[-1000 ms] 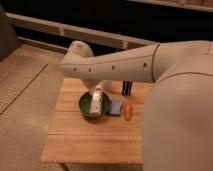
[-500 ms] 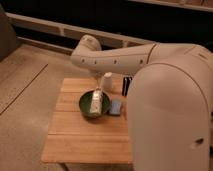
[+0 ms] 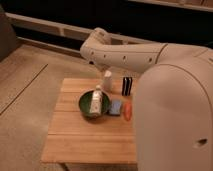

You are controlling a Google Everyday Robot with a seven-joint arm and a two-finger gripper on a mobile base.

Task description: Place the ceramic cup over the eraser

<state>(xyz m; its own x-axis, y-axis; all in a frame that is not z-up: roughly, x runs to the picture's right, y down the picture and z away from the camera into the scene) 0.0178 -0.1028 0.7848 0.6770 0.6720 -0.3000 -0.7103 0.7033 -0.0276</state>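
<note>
Gripper hidden behind arm; jaws apart, nothing held. Ceramic cup upright on table, just behind bowl. Eraser upright behind-right of bowl, near cup, not touching.

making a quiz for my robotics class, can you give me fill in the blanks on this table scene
1. The white bottle sits inside the dark green ____.
2. The ceramic cup stands beside the eraser, not yet ____ it.
3. The orange carrot-shaped thing lies next to the light-blue ____.
4. The gripper is not in view; only the robot's ____ shows, stretched above the cup.
Missing words: bowl; over; pad; arm.
</note>
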